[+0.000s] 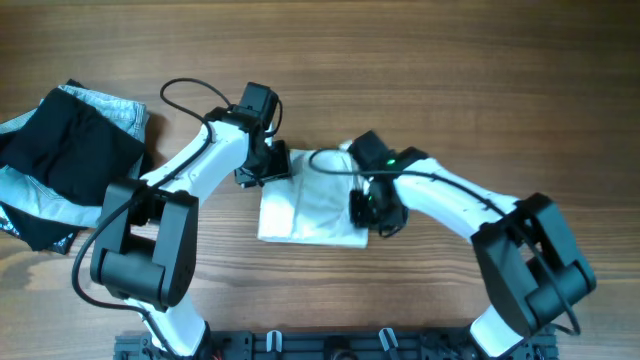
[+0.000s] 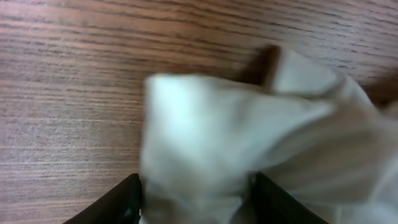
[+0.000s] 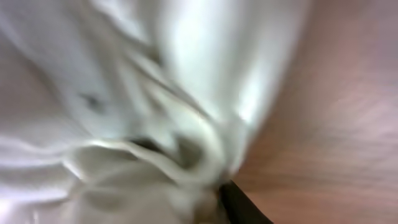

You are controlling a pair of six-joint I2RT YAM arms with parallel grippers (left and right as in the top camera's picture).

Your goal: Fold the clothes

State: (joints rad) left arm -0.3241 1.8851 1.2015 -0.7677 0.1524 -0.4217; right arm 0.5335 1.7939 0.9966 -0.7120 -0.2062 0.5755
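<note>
The left gripper (image 2: 198,200) is open around the white shirt (image 1: 310,212), fabric spilling ahead and rightward. The right gripper (image 1: 372,210) pinches its gathered folds.

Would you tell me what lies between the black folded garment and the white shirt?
Overhead view: left arm over bare table, then the white shirt.

White shells cover the left arm (image 1: 190,165) and right arm (image 1: 450,195) between bulky black joints; thin black cables (image 1: 185,88) loop alongside. A green light (image 1: 388,160) glows by the right tool (image 1: 375,212), seemingly black-fingered.
</note>
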